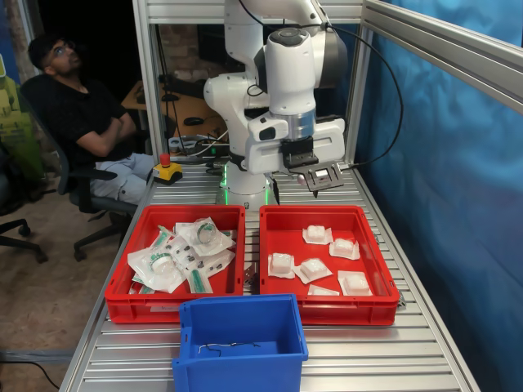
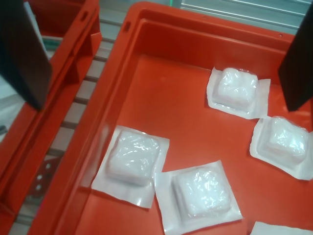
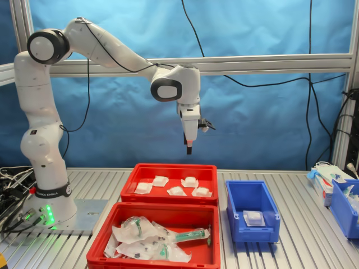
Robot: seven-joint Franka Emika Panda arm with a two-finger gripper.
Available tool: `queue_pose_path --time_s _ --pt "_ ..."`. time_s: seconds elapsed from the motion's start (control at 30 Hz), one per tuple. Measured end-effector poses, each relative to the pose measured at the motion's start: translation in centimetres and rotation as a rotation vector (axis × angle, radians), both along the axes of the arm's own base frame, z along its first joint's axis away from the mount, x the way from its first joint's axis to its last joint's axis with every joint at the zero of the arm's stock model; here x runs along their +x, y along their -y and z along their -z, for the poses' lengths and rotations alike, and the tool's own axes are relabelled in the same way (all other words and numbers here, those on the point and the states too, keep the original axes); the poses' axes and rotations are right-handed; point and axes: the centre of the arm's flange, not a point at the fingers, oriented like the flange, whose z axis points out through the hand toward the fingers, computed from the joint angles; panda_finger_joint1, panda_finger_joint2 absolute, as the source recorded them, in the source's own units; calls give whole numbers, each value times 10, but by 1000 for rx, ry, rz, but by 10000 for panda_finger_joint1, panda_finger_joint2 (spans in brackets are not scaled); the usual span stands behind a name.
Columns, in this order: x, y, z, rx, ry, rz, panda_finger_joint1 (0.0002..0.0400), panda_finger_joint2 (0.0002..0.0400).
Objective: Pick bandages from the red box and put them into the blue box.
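Note:
The red box (image 1: pixel 327 306) (image 3: pixel 168 170) (image 2: pixel 146 39) holds several bandages, small white square pads in flat wrappers (image 1: pixel 313 269) (image 3: pixel 190 181) (image 2: pixel 134 159). My gripper (image 1: pixel 304 175) (image 3: pixel 189 149) (image 2: pixel 165 105) hangs well above the box's back part. It is open, its dark fingers (image 2: pixel 24 49) stand far apart, and nothing is between them. The blue box (image 1: pixel 241 339) (image 3: pixel 251 208) stands beside the red trays. In the second exterior view one bandage (image 3: pixel 253 217) lies on its floor.
A twin red tray (image 1: pixel 176 306) (image 3: pixel 154 255) with green-printed packets sits beside the red box. A man (image 1: pixel 78 114) sits behind the table's far corner, near an emergency-stop button (image 1: pixel 167 170). Another blue bin (image 3: pixel 345 204) and a white carton (image 3: pixel 328 175) stand at the second exterior view's right.

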Motion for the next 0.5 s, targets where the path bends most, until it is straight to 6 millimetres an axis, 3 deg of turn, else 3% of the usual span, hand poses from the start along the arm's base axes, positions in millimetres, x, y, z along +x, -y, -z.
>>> queue_pose_path --time_s 0.3,0.5 --pt "4 -9 19 -4 16 -11 400 400" --pt "16 -11 52 -11 40 -5 400 400"
